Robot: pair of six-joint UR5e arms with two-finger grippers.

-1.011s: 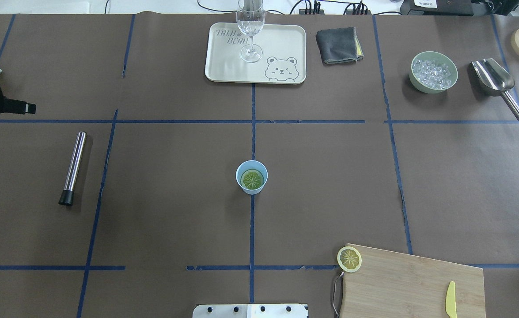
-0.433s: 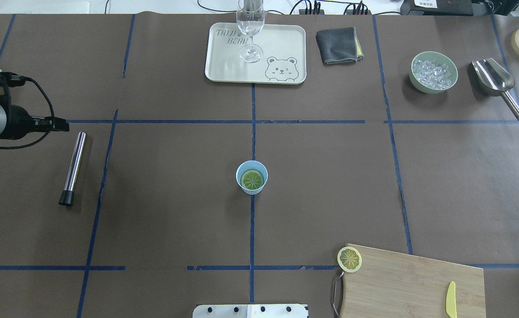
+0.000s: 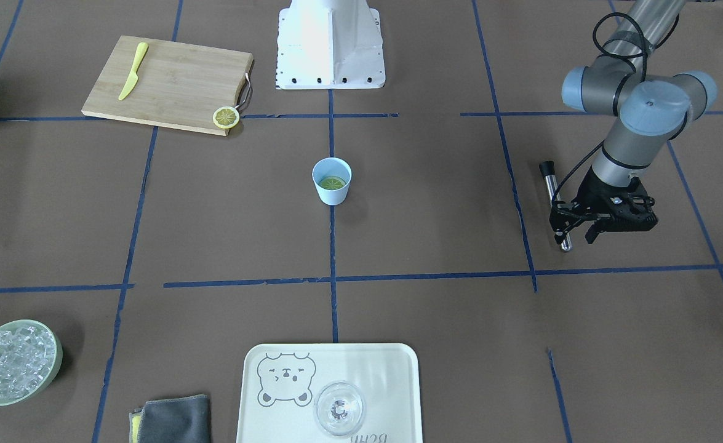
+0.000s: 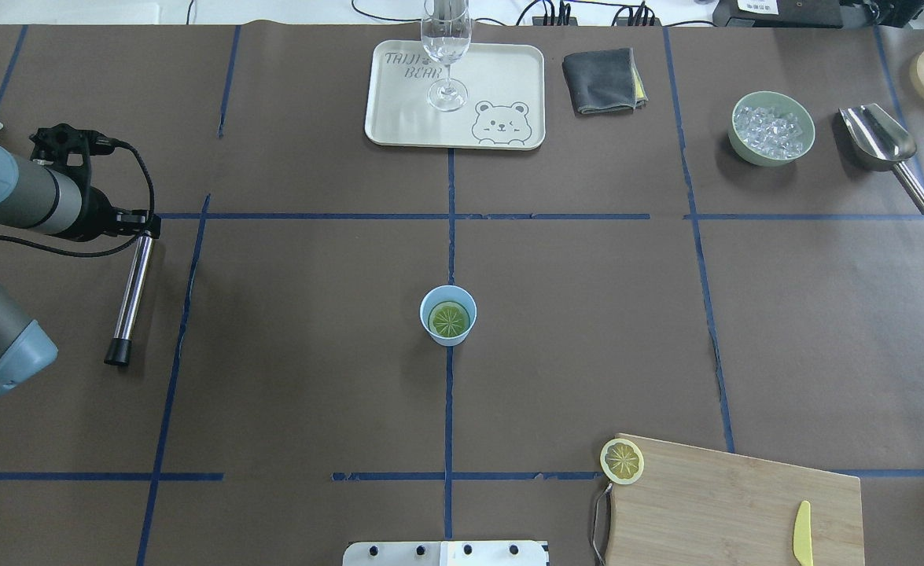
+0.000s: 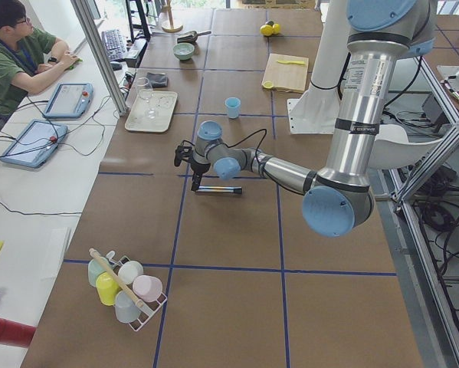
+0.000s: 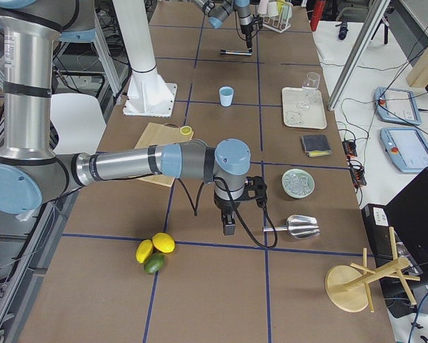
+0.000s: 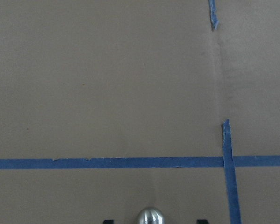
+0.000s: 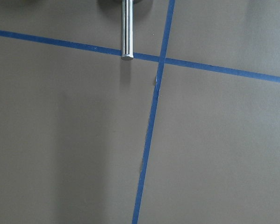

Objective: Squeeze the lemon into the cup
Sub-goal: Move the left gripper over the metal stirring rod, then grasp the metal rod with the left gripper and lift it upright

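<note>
The pale blue cup stands at the table's middle, and it also shows in the front view. A lemon slice lies flat inside it, cut face up. A second lemon slice lies on the cutting board's corner. My left gripper is open and empty at the far left, over the far end of a metal rod. In the left wrist view the rod's end sits between the fingertips. My right gripper shows only in the right side view, near the scoop; it is open.
A cream tray with a clear glass, a grey cloth, a green bowl of ice and a metal scoop line the far edge. The cutting board holds a yellow knife.
My left arm has come in from the left edge and moved right, bringing the gripper over the rod's far end. The cup and both lemon slices have not moved.
</note>
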